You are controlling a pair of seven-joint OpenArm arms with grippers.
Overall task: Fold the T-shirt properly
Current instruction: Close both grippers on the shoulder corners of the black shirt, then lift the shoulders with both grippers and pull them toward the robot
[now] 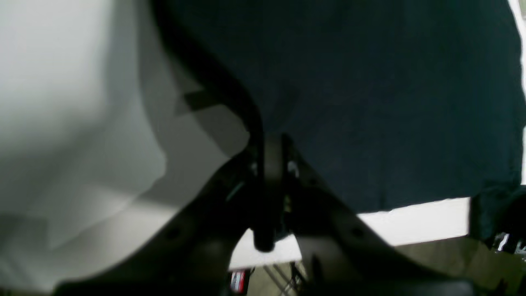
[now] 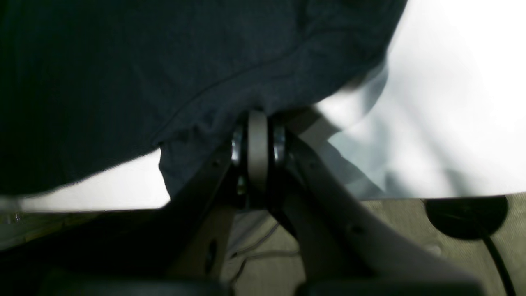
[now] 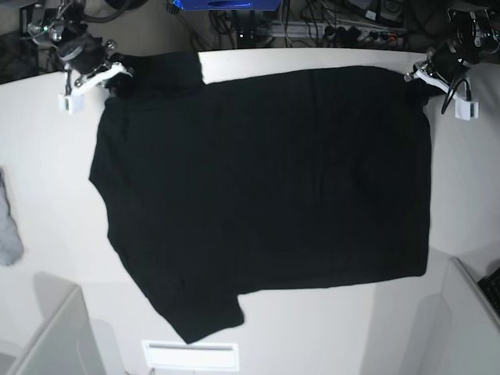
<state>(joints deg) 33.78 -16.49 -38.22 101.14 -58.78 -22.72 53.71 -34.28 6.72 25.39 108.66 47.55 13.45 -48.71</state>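
The black T-shirt [image 3: 266,187] lies spread flat on the white table [image 3: 47,164], sleeves toward the base view's left, hem toward its right. No print shows. My right gripper [image 3: 109,78] is at the far left corner by the upper sleeve. In the right wrist view its tips [image 2: 258,123] are shut on a fold of the shirt [image 2: 164,74]. My left gripper [image 3: 418,74] is at the far right hem corner. In the left wrist view its tips [image 1: 269,160] are shut on the shirt's edge [image 1: 370,102].
A small grey cloth [image 3: 8,226] lies at the table's left edge. A white slotted plate [image 3: 190,355] sits at the front edge. Grey partitions stand at the front left [image 3: 55,336] and front right [image 3: 469,320]. Cables and gear [image 3: 312,23] lie behind the table.
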